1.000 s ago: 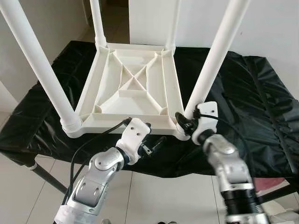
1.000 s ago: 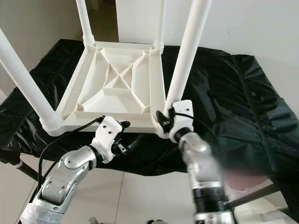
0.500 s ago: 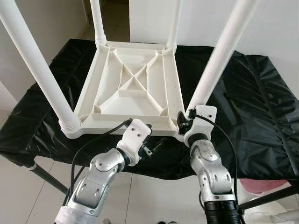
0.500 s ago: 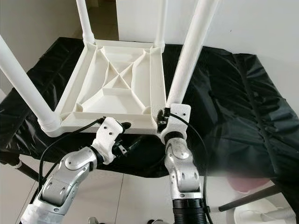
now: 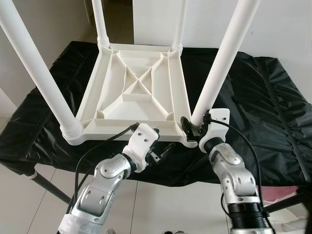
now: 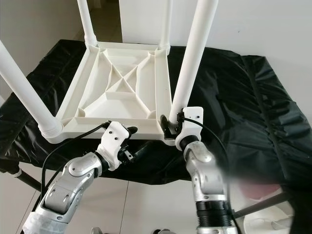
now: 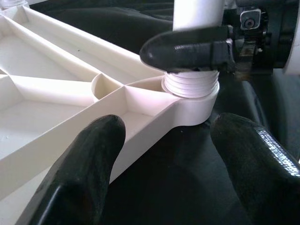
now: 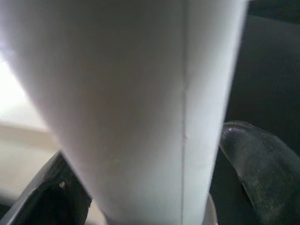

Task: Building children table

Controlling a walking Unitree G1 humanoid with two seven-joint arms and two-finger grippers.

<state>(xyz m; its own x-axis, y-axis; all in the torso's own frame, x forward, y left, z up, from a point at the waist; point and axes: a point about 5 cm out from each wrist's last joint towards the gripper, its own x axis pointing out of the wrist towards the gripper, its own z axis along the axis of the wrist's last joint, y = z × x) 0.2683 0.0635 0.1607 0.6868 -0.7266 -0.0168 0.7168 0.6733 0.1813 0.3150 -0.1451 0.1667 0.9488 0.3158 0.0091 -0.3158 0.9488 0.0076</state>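
The right arm has been swung outward; its gripper (image 5: 191,127) is open around the near-right leg (image 5: 222,58). The left gripper (image 5: 163,150) is held apart, empty. All four legs are seated in the upturned table (image 5: 141,92); turning upright remains.

Both silver arms reached forward and up from the bottom of the head view, elbows bent; the left gripper (image 5: 163,151) pointed toward the right arm, its two black fingers (image 7: 79,173) spread wide apart with nothing between them; the right gripper (image 5: 191,127) sat higher, its wrist turned inward, its fingers (image 8: 262,164) set on either side of a white table leg (image 5: 219,63), open around its base.
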